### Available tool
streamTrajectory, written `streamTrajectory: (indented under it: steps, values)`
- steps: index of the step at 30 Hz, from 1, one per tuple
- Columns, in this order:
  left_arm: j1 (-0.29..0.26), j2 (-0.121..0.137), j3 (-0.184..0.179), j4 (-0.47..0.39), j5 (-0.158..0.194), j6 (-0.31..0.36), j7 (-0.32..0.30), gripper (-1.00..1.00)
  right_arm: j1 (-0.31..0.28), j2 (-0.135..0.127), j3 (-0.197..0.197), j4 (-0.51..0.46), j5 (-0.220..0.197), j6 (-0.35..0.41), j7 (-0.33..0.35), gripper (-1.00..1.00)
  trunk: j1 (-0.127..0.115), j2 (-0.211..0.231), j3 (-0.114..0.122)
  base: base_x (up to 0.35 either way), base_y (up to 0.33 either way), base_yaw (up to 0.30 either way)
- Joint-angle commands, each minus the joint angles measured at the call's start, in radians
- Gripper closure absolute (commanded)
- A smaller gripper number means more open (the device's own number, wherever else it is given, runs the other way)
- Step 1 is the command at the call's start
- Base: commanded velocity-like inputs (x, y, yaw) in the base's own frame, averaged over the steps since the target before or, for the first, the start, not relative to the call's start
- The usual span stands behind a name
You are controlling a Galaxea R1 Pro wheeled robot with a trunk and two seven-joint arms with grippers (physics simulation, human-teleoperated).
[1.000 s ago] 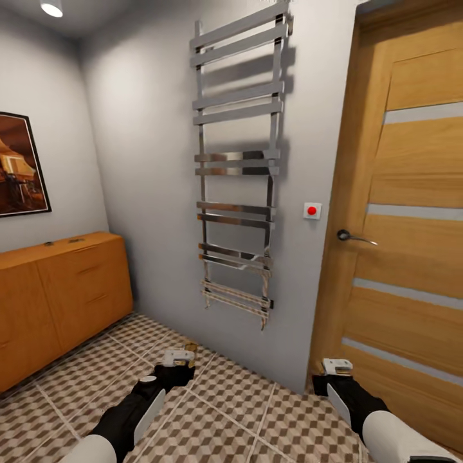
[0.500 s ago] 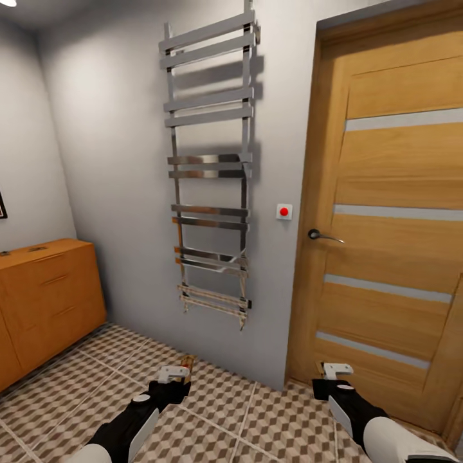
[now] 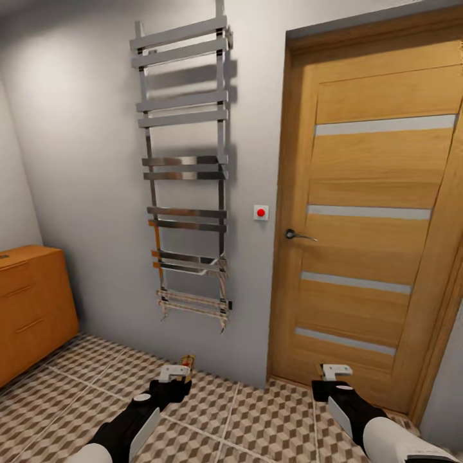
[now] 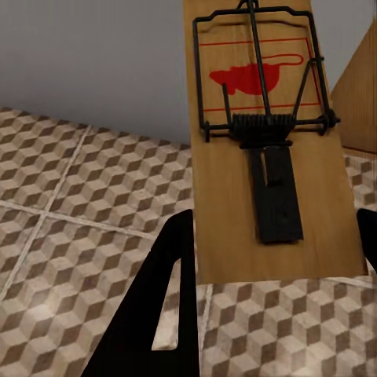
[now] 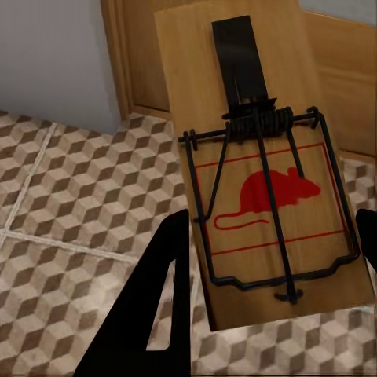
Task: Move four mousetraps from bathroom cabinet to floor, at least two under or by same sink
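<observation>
Each gripper held one mousetrap above the bathroom floor (image 3: 257, 418), whose square tiles carried a brown, beige and white cube pattern with pale grout lines. In the left wrist view, the left mousetrap (image 4: 263, 141) was a flat tan wooden board with a black wire frame, a coiled spring, a dark metal tongue and a red mouse outline printed inside a red rectangle; the jaws of the left gripper (image 4: 271, 267) were clamped on its lower edge, one dark finger (image 4: 169, 298) at either side. The right wrist view showed the right mousetrap (image 5: 267, 173) with the same red mouse and black wire, clamped likewise in the jaws of the right gripper (image 5: 271, 267). From the head view those boards were only small tan slivers, the left one (image 3: 187, 360) at the tip of the left gripper (image 3: 177, 373) and the other barely visible at the right gripper (image 3: 335, 373). That view instead gave the room: a chrome towel radiator (image 3: 186, 167) on the grey wall, a red button (image 3: 260, 212), a wooden door (image 3: 373, 225) with a lever handle, and the end of the orange-brown cabinet (image 3: 32, 308) at the far left.
</observation>
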State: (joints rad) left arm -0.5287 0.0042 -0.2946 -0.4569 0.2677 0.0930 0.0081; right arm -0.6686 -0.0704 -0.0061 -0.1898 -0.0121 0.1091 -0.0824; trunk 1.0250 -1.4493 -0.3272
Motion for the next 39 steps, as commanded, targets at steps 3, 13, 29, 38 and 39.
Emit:
streamTrajectory:
  steps: [3,13,29,38,39]
  values:
    - [0.000,-0.001,-0.003,-0.002,0.007,0.005,0.003,1.00,0.000,0.001,0.000,-0.003,-0.003,0.021,-0.001,1.00,0.000,-0.001,-0.001,0.000,0.000,-0.045]
    - [0.000,-0.001,-0.003,-0.002,0.007,0.005,0.003,1.00,0.000,0.005,0.000,-0.003,-0.011,0.047,0.000,1.00,0.000,-0.001,0.000,0.000,0.000,-0.173]
    - [0.000,0.000,-0.003,0.001,0.007,0.005,0.003,1.00,0.000,0.007,0.000,-0.004,-0.012,0.046,0.002,1.00,0.000,-0.001,-0.002,0.000,0.000,-0.280]
    - [0.000,0.000,-0.003,0.002,0.007,0.005,0.003,1.00,0.000,0.003,0.000,-0.004,-0.010,0.046,0.049,1.00,0.000,-0.001,-0.009,0.000,0.000,-0.260]
    - [0.000,0.000,-0.003,0.003,0.007,0.005,0.003,1.00,0.000,0.003,0.000,-0.004,-0.010,0.046,0.050,1.00,0.000,-0.001,-0.010,0.000,0.000,-0.258]
